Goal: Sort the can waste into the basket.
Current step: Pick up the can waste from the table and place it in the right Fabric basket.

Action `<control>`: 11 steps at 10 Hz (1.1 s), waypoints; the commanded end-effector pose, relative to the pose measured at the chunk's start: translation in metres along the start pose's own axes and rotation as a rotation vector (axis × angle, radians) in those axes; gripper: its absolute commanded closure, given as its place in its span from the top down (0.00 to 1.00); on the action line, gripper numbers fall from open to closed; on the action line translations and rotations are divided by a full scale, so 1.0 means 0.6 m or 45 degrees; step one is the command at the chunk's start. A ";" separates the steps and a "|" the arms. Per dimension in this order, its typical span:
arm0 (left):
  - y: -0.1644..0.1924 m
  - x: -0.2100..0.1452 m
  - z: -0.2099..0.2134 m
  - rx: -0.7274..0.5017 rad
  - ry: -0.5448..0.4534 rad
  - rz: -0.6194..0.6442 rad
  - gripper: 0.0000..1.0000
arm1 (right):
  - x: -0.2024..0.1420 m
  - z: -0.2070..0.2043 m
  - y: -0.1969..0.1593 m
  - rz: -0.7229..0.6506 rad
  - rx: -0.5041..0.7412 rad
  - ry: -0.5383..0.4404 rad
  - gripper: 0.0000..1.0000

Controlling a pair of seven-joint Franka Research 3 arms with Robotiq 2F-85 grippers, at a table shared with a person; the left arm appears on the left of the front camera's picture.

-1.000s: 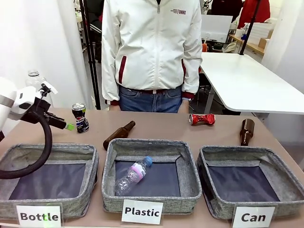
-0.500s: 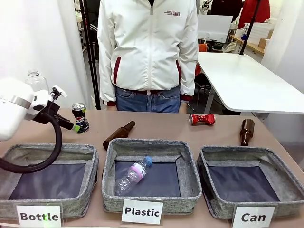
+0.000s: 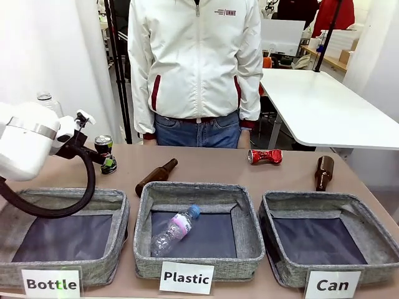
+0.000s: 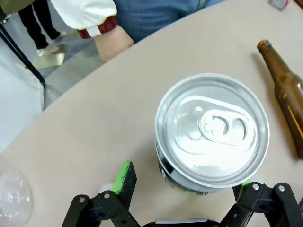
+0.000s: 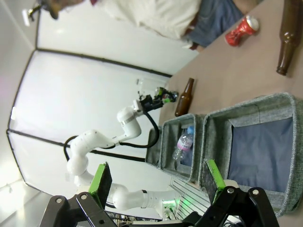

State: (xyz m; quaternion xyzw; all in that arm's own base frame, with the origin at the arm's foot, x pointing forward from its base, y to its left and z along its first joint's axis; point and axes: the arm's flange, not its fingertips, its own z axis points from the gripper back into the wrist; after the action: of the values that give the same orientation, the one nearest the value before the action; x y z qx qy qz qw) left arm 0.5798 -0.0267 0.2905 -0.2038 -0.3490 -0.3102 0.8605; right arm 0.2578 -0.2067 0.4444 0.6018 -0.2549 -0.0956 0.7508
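The dark crushed can (image 3: 103,145) stands upright at the far left of the table. My left gripper (image 3: 107,161) has come down around it. In the left wrist view its silver top (image 4: 212,130) sits between the open fingers, and the left pad (image 4: 124,177) is still apart from it. The red crushed can (image 3: 264,156) lies on its side at the far right of centre, also seen as the red can (image 5: 241,29). The "Can" basket (image 3: 310,198) stands front right with nothing in it. My right gripper (image 5: 157,177) is open off to the side, holding nothing.
A brown bottle (image 3: 156,176) lies behind the "Plastic" basket (image 3: 193,188), which holds a clear bottle (image 3: 176,229). Another brown bottle (image 3: 323,172) lies behind the "Can" basket. The "Bottle" basket (image 3: 68,196) is front left. A person (image 3: 196,68) stands at the far edge.
My left arm has swung right and lowered, bringing its open gripper around the dark can. The cans and bottles have not moved.
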 end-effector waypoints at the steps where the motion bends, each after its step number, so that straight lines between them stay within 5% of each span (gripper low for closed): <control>1: 0.002 -0.003 -0.005 -0.008 -0.096 -0.019 1.00 | 0.008 0.000 0.002 0.035 0.029 -0.020 1.00; 6: 0.003 -0.010 -0.016 -0.035 -0.232 -0.042 1.00 | 0.008 0.000 0.002 0.035 0.029 -0.020 1.00; 7: 0.003 -0.011 -0.016 -0.031 -0.225 -0.048 0.43 | 0.008 0.000 0.002 0.035 0.029 -0.020 1.00; 8: 0.003 -0.011 -0.016 -0.029 -0.225 -0.051 0.43 | 0.008 0.000 0.002 0.035 0.029 -0.020 1.00; 9: 0.004 -0.012 -0.016 -0.030 -0.225 -0.052 0.00 | 0.008 0.000 0.002 0.035 0.029 -0.020 1.00; 10: 0.003 -0.012 -0.017 -0.032 -0.222 -0.053 0.38 | 0.008 0.000 0.002 0.035 0.029 -0.020 1.00; 11: 0.004 -0.012 -0.018 -0.036 -0.225 -0.049 0.00 | 0.008 0.000 0.002 0.035 0.029 -0.020 1.00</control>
State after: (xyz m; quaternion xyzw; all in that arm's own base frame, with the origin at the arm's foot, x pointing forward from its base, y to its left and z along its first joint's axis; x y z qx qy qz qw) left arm 0.5817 -0.0288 0.2824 -0.2361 -0.4073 -0.3085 0.8266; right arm 0.2577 -0.2068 0.4444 0.6019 -0.2550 -0.0955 0.7507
